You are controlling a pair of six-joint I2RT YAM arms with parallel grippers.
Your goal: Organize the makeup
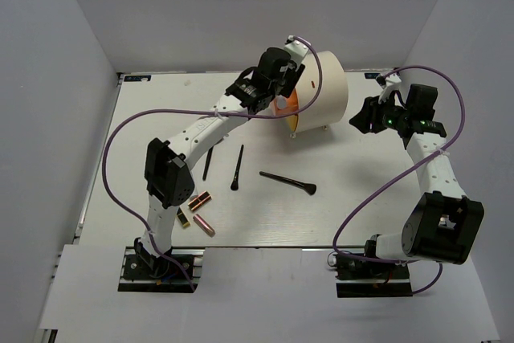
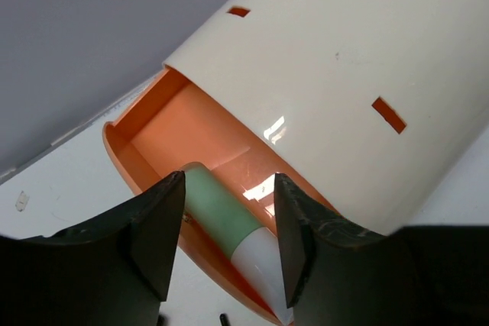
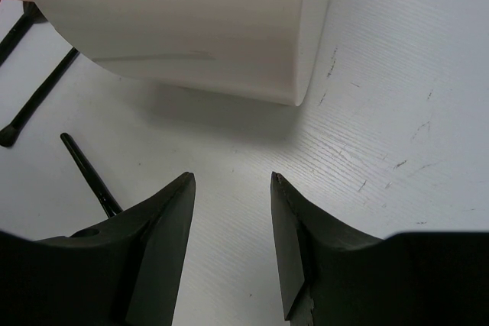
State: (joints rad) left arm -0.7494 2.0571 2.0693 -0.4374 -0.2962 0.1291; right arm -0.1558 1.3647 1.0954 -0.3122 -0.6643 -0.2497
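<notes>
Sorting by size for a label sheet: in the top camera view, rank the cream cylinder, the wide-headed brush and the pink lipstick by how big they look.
1. Cream cylinder, clearly largest.
2. Wide-headed brush.
3. Pink lipstick, smallest.

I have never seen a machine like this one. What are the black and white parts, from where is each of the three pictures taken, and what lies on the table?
These are two robot arms bolted to a white table. One picture looks down from above. The other two come from cameras on the wrists, so the dark shapes at the bottom are fingers.

The left gripper is at the orange drawer of a cream cylinder, with a green and white tube between its fingers. Whether it is gripped, I cannot tell. The right gripper is open, holding nothing.

On the table lie three black brushes and three lipstick tubes.
</notes>
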